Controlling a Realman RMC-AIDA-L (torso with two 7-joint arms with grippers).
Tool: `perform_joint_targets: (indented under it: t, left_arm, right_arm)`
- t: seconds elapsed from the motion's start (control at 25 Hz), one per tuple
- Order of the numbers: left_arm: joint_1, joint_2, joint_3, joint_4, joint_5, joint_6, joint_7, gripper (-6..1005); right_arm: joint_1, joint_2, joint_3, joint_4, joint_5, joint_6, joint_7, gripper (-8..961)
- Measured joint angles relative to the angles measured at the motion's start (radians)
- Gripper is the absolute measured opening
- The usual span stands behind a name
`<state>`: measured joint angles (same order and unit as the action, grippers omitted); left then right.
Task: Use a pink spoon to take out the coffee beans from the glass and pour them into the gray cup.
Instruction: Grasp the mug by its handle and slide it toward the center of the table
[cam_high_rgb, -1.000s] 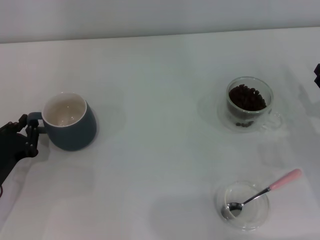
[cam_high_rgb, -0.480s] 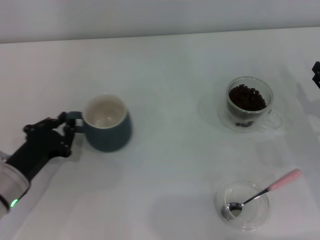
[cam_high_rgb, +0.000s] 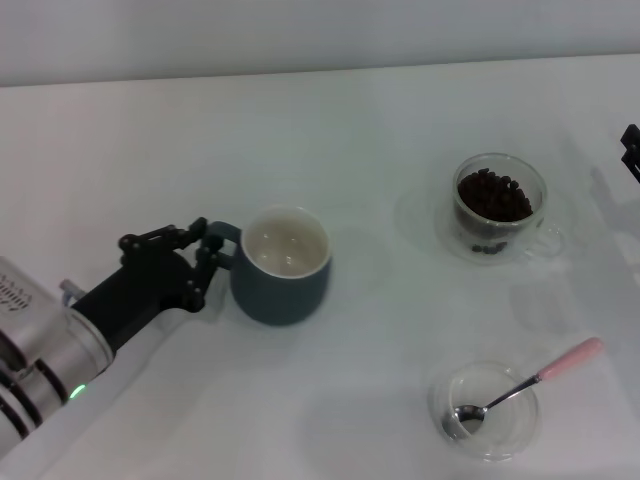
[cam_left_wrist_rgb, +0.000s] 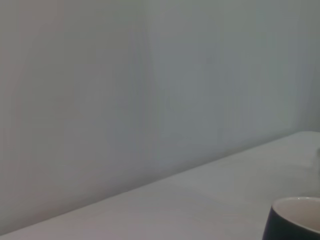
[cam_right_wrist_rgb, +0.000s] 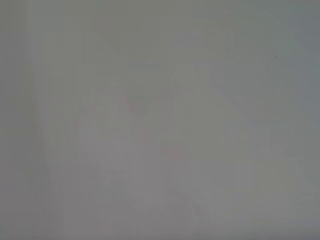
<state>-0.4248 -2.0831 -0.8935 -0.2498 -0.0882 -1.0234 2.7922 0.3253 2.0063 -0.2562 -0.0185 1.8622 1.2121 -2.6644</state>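
Right of the left tool (cam_high_rgb: 205, 262), the gray cup's (cam_high_rgb: 283, 280) handle sits gripped.

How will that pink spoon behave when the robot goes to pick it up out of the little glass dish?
The pink spoon leans with its bowl in the shallow glass dish and its handle jutting over the rim, so it will probably pivot or slide if nudged. Its thin stem looks stiff and light. The polished metal may be slippery, so the pink handle seems the safer grip.

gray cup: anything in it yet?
Empty. The head view shows the gray cup upright with a bare cream inside; the coffee beans all sit in the glass.
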Motion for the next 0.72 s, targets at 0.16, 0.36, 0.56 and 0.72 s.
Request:
perform_joint_targets:
  t: [0.16, 0.36, 0.56, 0.72]
  left_arm:
    - [-0.030, 0.000, 0.045, 0.000, 0.000, 0.025, -0.024, 184]
    - [-0.064, 0.000, 0.093, 0.006, 0.000, 0.058, -0.061, 184]
    - [-0.067, 0.000, 0.095, 0.005, -0.001, 0.062, -0.065, 189]
    - [-0.062, 0.000, 0.093, 0.001, -0.002, 0.059, -0.057, 207]
  right_arm:
    - [0.000, 0.000, 0.000, 0.000, 0.000, 0.001, 0.000, 677]
    - [0.000, 0.000, 0.000, 0.001, 0.000, 0.003, 0.001, 677]
    - [0.000, 0.000, 0.000, 0.002, 0.000, 0.003, 0.001, 676]
    - [0.001, 0.000, 0.000, 0.002, 0.000, 0.001, 0.001, 676]
